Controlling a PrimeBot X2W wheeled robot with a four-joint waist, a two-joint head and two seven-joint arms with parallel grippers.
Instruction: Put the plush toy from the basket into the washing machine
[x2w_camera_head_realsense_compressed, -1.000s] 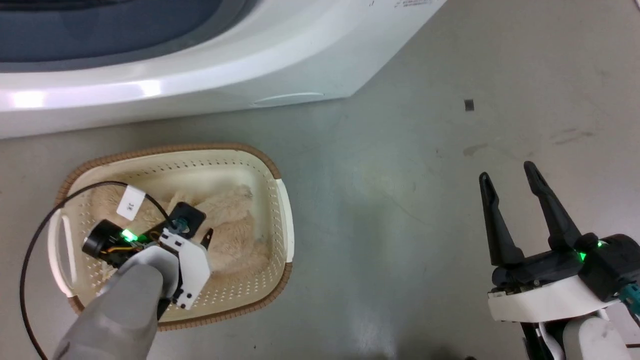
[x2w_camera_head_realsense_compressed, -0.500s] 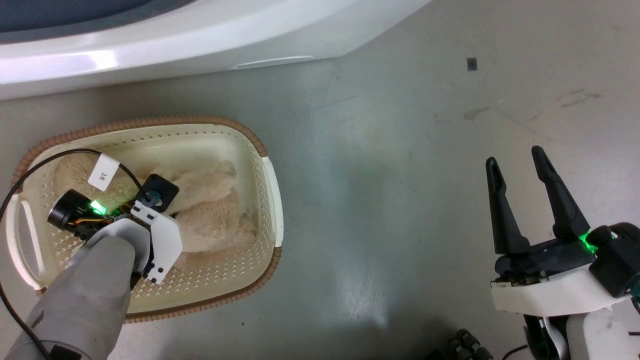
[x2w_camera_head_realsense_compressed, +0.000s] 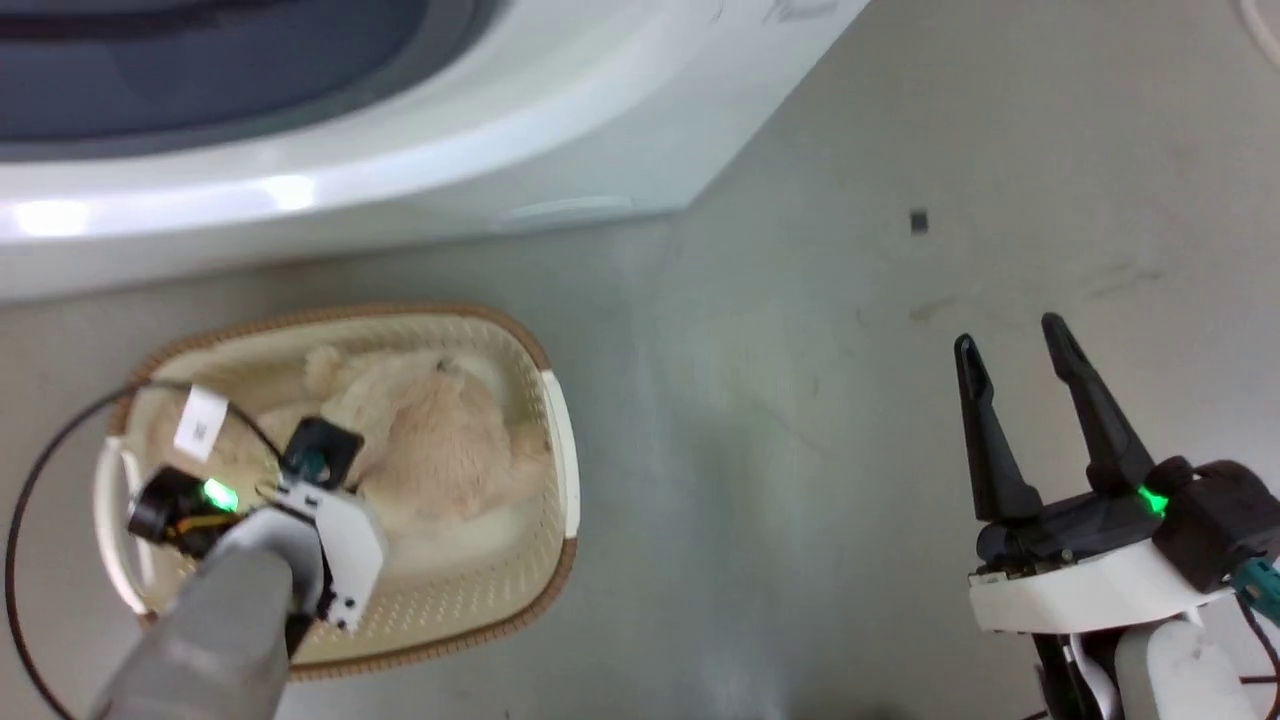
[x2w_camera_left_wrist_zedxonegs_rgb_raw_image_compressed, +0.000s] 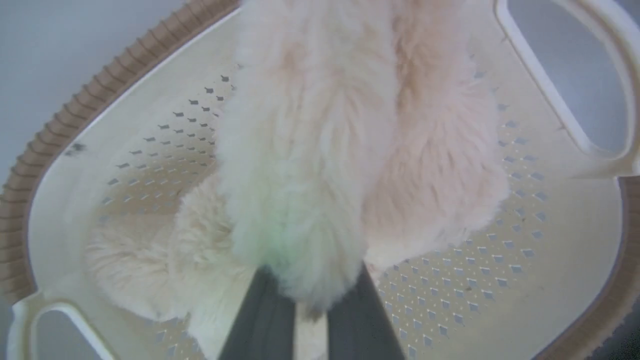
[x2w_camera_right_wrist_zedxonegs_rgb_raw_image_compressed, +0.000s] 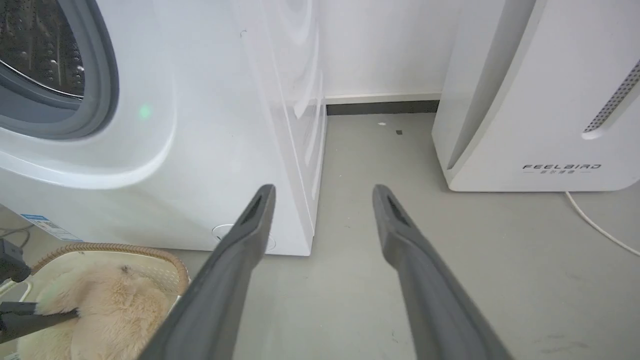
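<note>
So the left pincer (x2w_camera_left_wrist_zedxonegs_rgb_raw_image_compressed: 310, 305) is pinching the toy (x2w_camera_left_wrist_zedxonegs_rgb_raw_image_compressed: 320, 140), fingers nearly together on a tuft, rest of it sprawling just ahead in the basket (x2w_camera_left_wrist_zedxonegs_rgb_raw_image_compressed: 550, 240).

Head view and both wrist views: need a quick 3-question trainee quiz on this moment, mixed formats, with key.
1. True or false: the right gripper, with two long dark fingers, is shut on the fluffy cream plush toy.
2. In the head view, where does the toy sit?
A. within the rim of the cream perforated plastic basket
B. in a steel drum
C. on a table
3. Fill in: the left gripper is shut on the ____.

Key
1. False: its fingers stand apart over the grey floor.
2. A
3. plush toy
</note>
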